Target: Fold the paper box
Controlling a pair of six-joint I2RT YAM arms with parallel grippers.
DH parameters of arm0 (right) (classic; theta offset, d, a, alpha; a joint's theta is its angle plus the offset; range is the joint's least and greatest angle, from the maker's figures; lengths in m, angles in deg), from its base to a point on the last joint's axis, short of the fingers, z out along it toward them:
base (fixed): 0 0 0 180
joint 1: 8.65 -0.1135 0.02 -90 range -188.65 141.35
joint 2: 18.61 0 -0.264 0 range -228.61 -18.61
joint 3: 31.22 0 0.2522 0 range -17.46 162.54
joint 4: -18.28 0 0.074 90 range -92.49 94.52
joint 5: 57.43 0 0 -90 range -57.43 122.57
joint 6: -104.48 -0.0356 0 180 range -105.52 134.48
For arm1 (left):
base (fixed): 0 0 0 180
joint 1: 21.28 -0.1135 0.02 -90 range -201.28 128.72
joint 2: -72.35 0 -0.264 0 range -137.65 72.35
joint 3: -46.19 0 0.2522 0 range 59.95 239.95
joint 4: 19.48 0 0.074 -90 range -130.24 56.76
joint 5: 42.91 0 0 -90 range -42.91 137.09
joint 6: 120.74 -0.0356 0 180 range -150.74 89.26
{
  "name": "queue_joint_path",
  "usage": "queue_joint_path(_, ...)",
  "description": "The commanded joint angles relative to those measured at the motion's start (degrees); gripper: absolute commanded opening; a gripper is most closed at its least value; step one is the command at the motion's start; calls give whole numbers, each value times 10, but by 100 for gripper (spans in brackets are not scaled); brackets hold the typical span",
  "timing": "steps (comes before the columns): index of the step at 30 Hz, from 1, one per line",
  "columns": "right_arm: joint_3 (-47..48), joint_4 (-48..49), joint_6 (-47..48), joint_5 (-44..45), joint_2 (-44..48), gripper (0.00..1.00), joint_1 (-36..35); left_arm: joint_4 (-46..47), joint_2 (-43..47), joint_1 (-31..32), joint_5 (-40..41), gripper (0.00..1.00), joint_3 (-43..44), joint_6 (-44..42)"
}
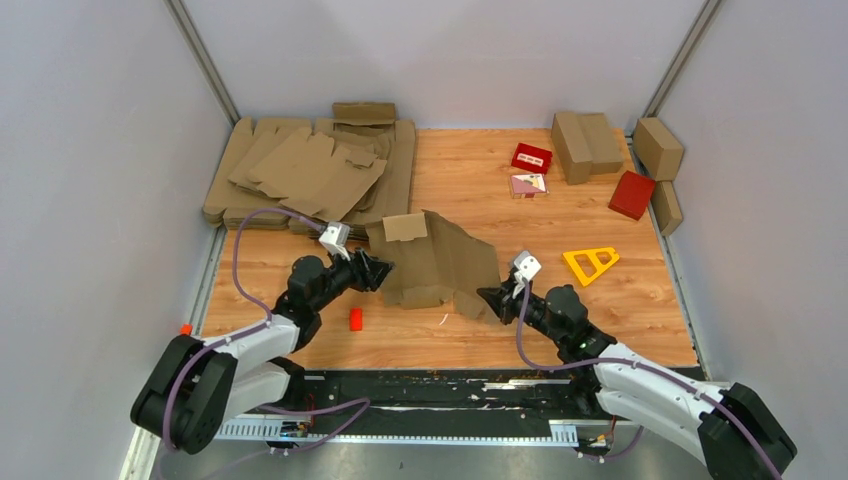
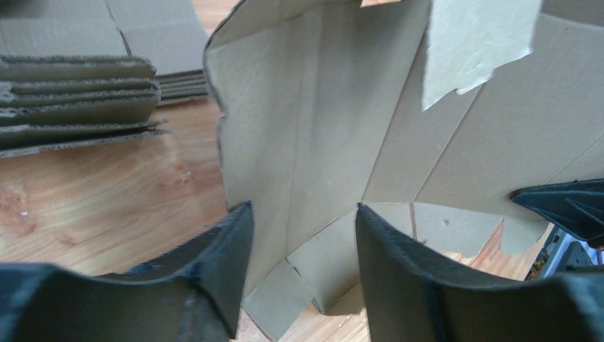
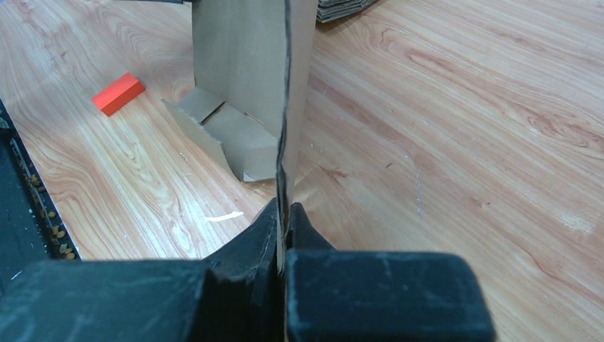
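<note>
Right fingers (image 3: 258,242) pinch the paper box (image 1: 440,265) edge at its 4 o'clock; left fingers (image 2: 221,263) stand apart at its 9 o'clock

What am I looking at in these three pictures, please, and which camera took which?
These are two robot arms bolted at the near edge of a table, each ending in a two-finger gripper. The wide picture looks down from above and behind them; the other two come from cameras on the wrists. The right gripper is pinched shut on an edge of the paper box, a half-folded cardboard piece. The left gripper stands open at its other side. Around it lie a stack of flat cardboard sheets, folded cartons, red boxes, a yellow triangular frame and a small red block.
</note>
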Motion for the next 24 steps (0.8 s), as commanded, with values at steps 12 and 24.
queue_joint_path(12, 12, 0, 5, 15, 16, 0, -7, -118, 63, 31, 92, 70, 36, -64)
queue_joint_path(24, 14, -6, 7, 10, 17, 0, -7, -96, 45, -6, 61, 80, 29, -49)
